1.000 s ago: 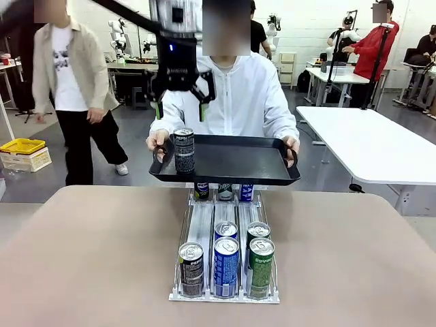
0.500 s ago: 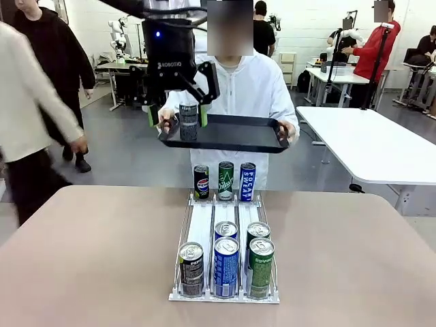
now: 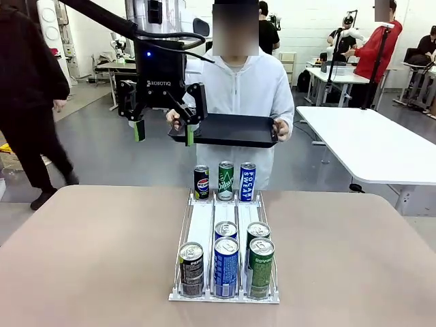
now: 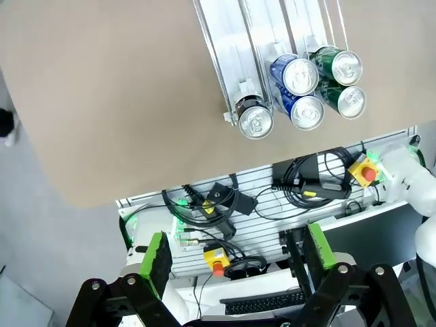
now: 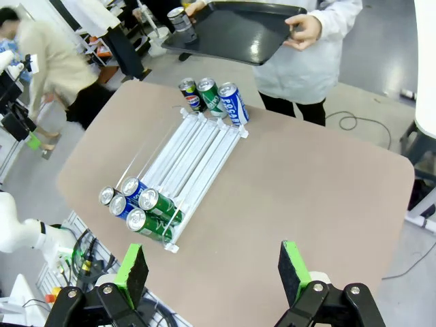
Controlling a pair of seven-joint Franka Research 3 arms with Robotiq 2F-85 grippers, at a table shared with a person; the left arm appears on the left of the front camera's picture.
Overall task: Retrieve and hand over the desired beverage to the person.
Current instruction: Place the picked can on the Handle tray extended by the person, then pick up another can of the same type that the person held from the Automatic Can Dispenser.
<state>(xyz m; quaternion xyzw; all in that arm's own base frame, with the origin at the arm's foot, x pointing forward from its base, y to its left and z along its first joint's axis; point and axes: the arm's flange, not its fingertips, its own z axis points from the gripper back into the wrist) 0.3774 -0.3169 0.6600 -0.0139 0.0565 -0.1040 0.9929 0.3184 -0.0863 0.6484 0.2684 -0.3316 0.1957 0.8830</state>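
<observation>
Handover looks complete: dark can (image 5: 178, 18) stands on tray (image 3: 235, 131), held by the person (image 3: 238, 85). Left gripper (image 3: 163, 131) open, empty, beside tray's end. Right gripper (image 5: 213, 272) open above counter (image 5: 306, 184). Next, probably: pull left arm clear without knocking the tray.

In the front view, the can on the tray is covered by a finger of the left hand (image 3: 163, 133). In the right wrist view, the tray is cut by the top edge and the label of the can (image 5: 178, 19) on it cannot be read. In the left wrist view, the rack (image 4: 235, 41) is cut off at the top.
</observation>
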